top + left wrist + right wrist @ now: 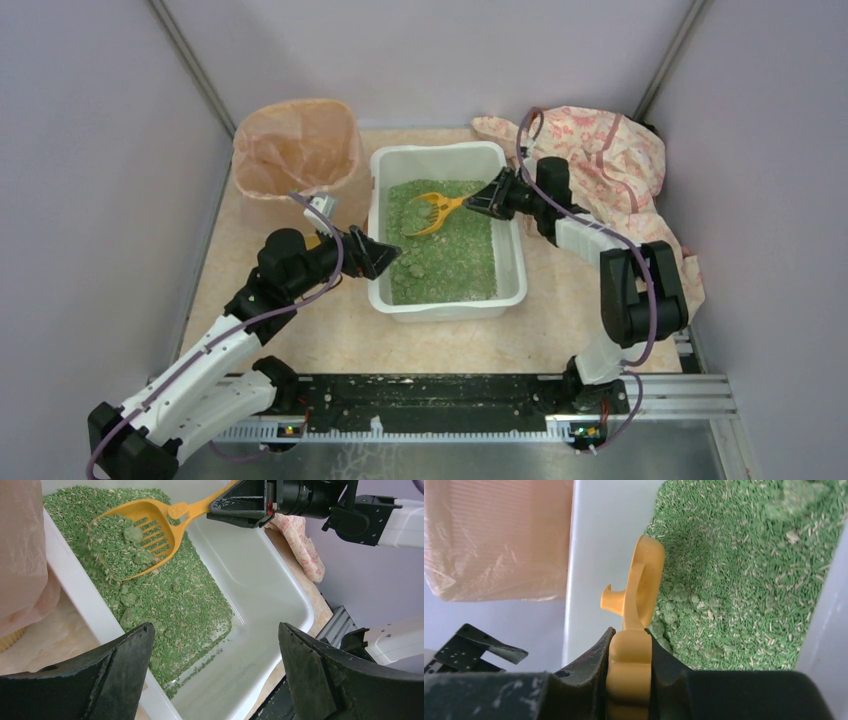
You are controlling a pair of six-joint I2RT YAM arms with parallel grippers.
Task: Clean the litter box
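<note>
From above, I see the litter box [446, 306] in the middle of the table, a white tub with green litter spread over its floor. A peach-lined bin [297, 150] stands just beside its far left corner, and a pink patterned cloth [600, 150] lies to its right, partly hidden behind my right arm. My right gripper [482, 203] reaches in over the box's right wall, its fingers pinched on the handle of an orange slotted scoop [430, 213]. The handle's end is buried between the fingers. The left wrist camera shows the scoop's bowl carrying litter and a few clumps, while the right wrist camera sees it only edge-on. My left gripper [385, 255] sits at the box's left wall with its fingers spread wide and nothing between them but the wall below. I cannot tell whether it touches the rim. The bin is cut off in both wrist views.
</note>
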